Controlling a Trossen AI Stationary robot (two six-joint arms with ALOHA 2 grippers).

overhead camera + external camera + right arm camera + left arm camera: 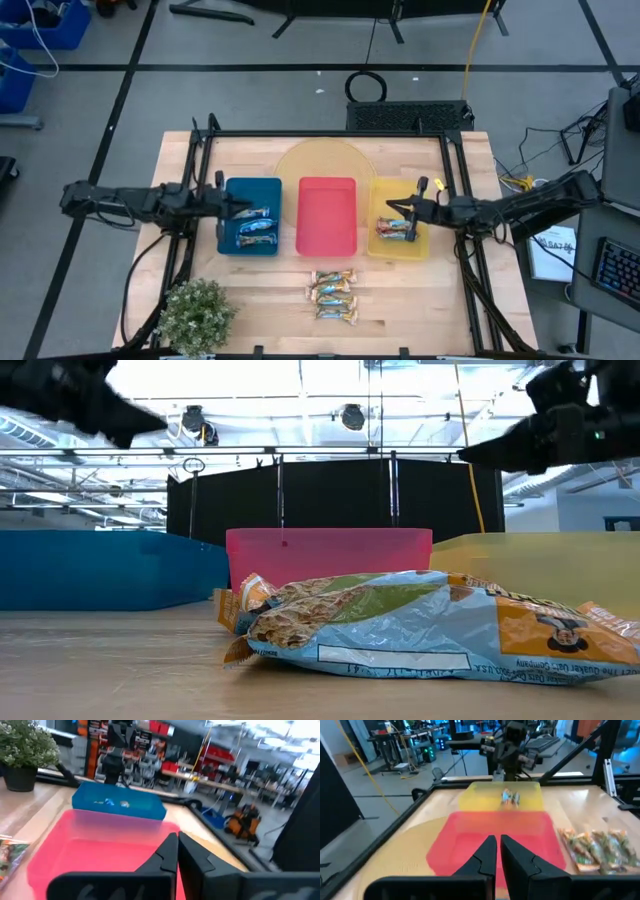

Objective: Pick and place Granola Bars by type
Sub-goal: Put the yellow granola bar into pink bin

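Note:
Three trays stand in a row on the table: blue [232, 190], red [327, 190] and yellow [420, 245]. Blue-and-white bars [255, 228] lie in the blue tray, and red-and-light-blue bars [394, 231] lie in the yellow tray. The red tray holds nothing. Several bars with greenish wrappers [332, 295] lie flat on the table in front of the red tray, close up in the low view [420, 625]. My left gripper [240, 209] hangs shut and empty over the blue tray. My right gripper [392, 210] hangs shut and empty over the yellow tray.
A small potted plant [195, 315] stands at the table's near left corner. A round yellowish disc [322, 160] lies behind the trays. A black frame rail [330, 134] runs around the table. Bare wood lies on both sides of the loose bars.

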